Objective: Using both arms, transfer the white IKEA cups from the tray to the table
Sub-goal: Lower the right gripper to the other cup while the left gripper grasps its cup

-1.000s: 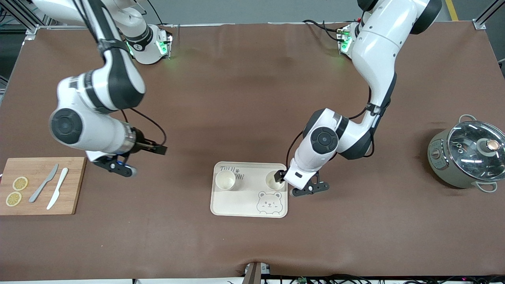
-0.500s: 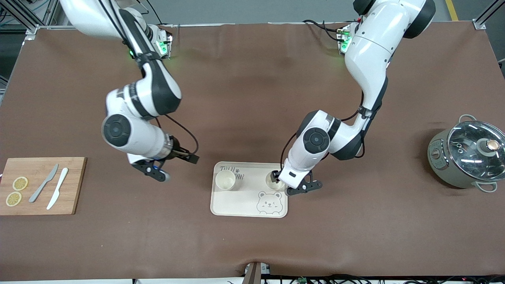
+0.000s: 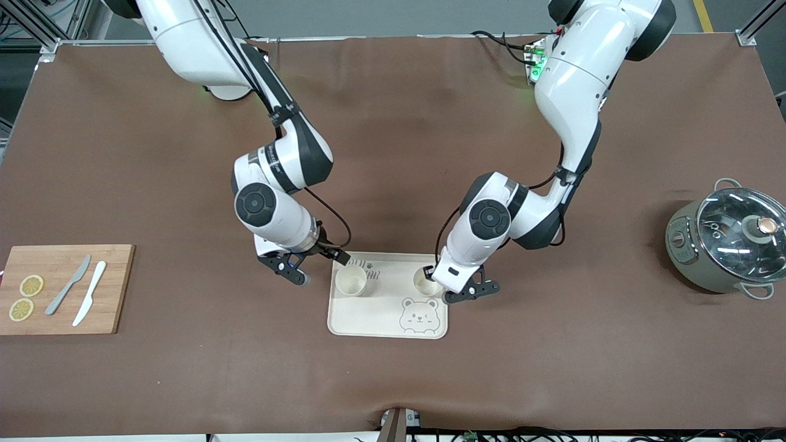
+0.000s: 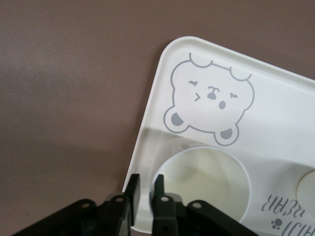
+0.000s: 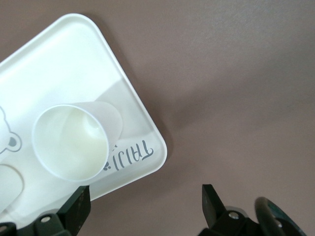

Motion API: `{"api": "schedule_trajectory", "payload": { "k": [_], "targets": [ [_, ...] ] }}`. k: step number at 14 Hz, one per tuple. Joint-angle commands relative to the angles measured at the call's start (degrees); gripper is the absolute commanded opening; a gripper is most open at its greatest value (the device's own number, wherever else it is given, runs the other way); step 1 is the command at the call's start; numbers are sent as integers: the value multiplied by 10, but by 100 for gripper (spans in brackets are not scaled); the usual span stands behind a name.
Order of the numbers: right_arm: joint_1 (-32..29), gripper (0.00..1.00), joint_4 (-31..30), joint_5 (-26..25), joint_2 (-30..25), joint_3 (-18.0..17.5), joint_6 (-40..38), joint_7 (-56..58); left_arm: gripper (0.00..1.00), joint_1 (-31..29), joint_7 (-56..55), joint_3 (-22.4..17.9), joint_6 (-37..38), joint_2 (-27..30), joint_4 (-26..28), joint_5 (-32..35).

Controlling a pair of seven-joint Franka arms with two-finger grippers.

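Note:
Two white cups stand on a cream bear tray [image 3: 381,313]. My left gripper [image 3: 430,274] is down at the cup [image 3: 424,285] toward the left arm's end of the tray. In the left wrist view its fingers [image 4: 158,189] are closing on the wall of that cup [image 4: 202,172], one inside the rim and one outside. My right gripper [image 3: 338,258] hovers open over the tray's corner beside the other cup [image 3: 350,283]. In the right wrist view that cup [image 5: 69,142] lies ahead of the wide-open right gripper [image 5: 145,206], which has nothing between its fingers.
A wooden cutting board [image 3: 116,288] with two lemon slices [image 3: 26,297] and two knives [image 3: 80,291] lies at the right arm's end of the table. A grey pot with a glass lid [image 3: 731,242] stands at the left arm's end.
The right arm swung from beside the cutting board over to the tray's corner, staying open. The left gripper began closing onto its cup's rim.

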State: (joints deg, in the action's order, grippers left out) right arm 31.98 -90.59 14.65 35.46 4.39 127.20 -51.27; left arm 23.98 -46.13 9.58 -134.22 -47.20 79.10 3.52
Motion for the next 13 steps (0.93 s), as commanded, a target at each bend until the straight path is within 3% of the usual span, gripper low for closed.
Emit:
{"api": "schedule_trajectory", "payload": {
  "k": [1, 3, 7, 9, 11, 13],
  "targets": [
    [2, 100, 16, 13, 16, 5, 26, -7, 0, 2, -9, -3, 12, 8, -13, 17],
    [3, 92, 17, 16, 25, 5, 53, -8, 0, -2, -8, -3, 32, 23, -15, 17],
    [5, 59, 23, 15, 41, 4, 56, -14, 0, -12, 9, -18, 139, 57, -53, 15],
    [18, 48, 48, 13, 61, 5, 56, -57, 0, -35, 48, -23, 166, 91, -52, 12],
    [21, 47, 67, 13, 72, 5, 55, -82, 0, -80, 75, -17, 201, 118, -41, 7],
    [22, 26, 67, 12, 74, 5, 55, -82, 0, -109, 127, -17, 236, 136, -42, -3]
  ]
}}
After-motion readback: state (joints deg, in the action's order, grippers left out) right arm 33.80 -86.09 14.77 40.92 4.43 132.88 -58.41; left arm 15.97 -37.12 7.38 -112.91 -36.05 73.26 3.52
